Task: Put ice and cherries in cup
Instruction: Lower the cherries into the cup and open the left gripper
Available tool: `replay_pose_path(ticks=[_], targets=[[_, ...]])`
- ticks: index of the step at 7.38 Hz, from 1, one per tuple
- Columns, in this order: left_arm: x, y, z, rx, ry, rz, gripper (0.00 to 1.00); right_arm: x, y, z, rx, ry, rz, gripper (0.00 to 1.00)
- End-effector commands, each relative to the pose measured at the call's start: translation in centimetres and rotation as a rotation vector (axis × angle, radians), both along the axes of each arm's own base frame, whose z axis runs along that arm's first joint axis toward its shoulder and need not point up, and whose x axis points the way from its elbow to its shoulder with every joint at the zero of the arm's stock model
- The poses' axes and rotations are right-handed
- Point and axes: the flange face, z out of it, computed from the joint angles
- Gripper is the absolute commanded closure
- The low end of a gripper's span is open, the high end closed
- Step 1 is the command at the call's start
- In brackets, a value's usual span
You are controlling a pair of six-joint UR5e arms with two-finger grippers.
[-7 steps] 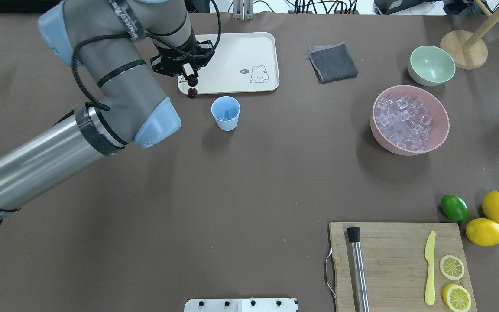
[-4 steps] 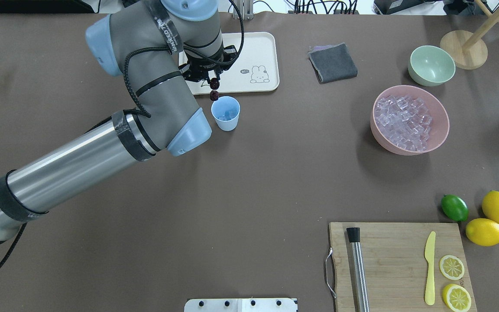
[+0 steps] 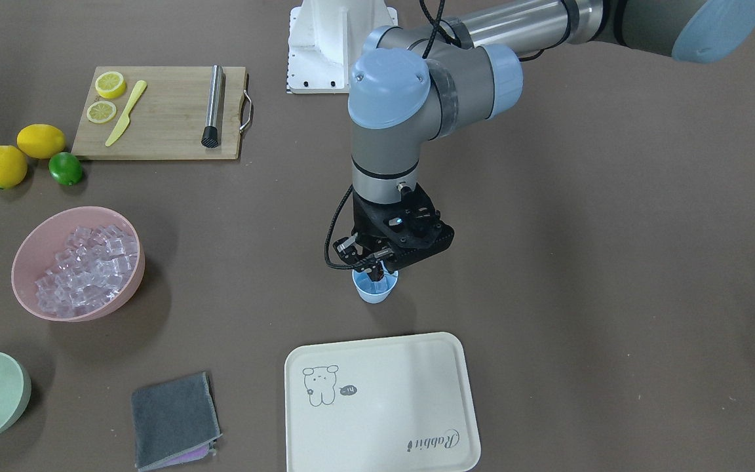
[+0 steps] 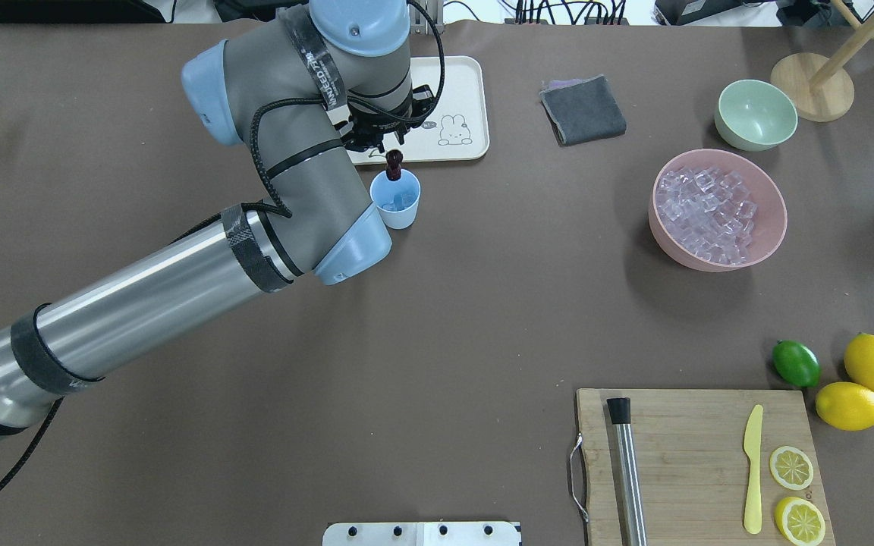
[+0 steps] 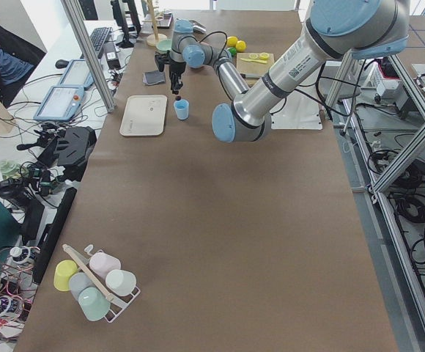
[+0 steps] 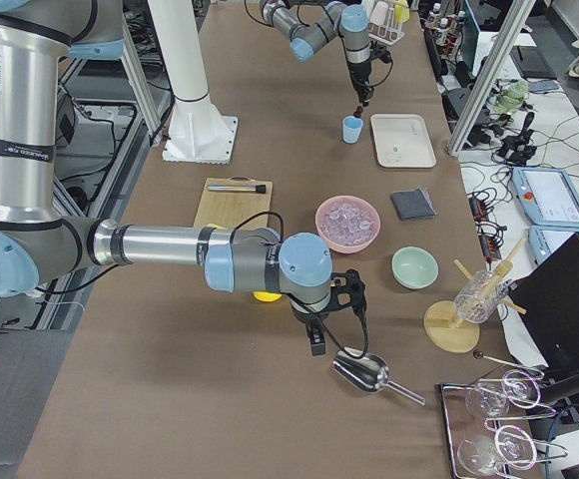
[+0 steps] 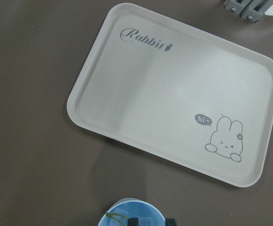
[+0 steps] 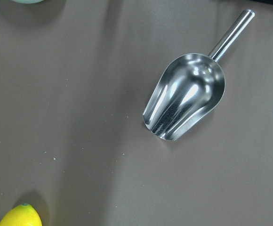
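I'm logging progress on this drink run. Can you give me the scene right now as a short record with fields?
left gripper: starting to open on the cherries
cherries: dangling just above the cup, not yet inside
cup: upright on the table beside the tray, some ice in it
pink bowl: filled with more ice
right gripper: over the table near a metal scoop; open or shut cannot be told
remaining: cherries into the cup

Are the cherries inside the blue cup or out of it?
Out. The cherries hang from the left claw just above the cup; only ice lies inside.
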Motion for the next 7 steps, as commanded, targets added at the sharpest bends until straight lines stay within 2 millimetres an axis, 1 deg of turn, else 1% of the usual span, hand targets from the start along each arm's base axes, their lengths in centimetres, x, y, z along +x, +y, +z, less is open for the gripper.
replay_pose_path(ticks=[1, 2, 3, 4, 5, 6, 7], targets=[[0.0, 0.0, 0.1, 0.002, -0.004, 0.003, 0.02, -0.1, 0.0, 0.0, 0.002, 0.001, -0.002, 0.01], [-0.1, 0.1, 0.1, 0.002, -0.002, 0.004, 0.02, 0.0, 0.0, 0.0, 0.002, 0.001, -0.001, 0.01], [-1.3, -0.1, 0.2, 0.005, 0.003, -0.001, 0.02, 0.0, 0.0, 0.0, 0.002, 0.001, -0.001, 0.01], [-3.7, 0.3, 3.3, 0.016, -0.008, 0.037, 0.02, -0.1, -0.1, -0.1, 0.003, 0.001, -0.002, 0.01], [-9.0, -0.6, 7.3, 0.022, 0.006, 0.095, 0.02, 0.0, -0.1, -0.2, 0.005, 0.001, -0.001, 0.01], [-15.8, 0.7, 12.8, 0.057, 0.005, 0.160, 0.02, 0.0, -0.1, -0.2, 0.005, 0.000, -0.001, 0.01], [-22.9, 1.2, 18.2, 0.068, 0.001, 0.211, 0.02, 0.0, -0.3, -0.3, 0.003, -0.001, 0.001, 0.01]])
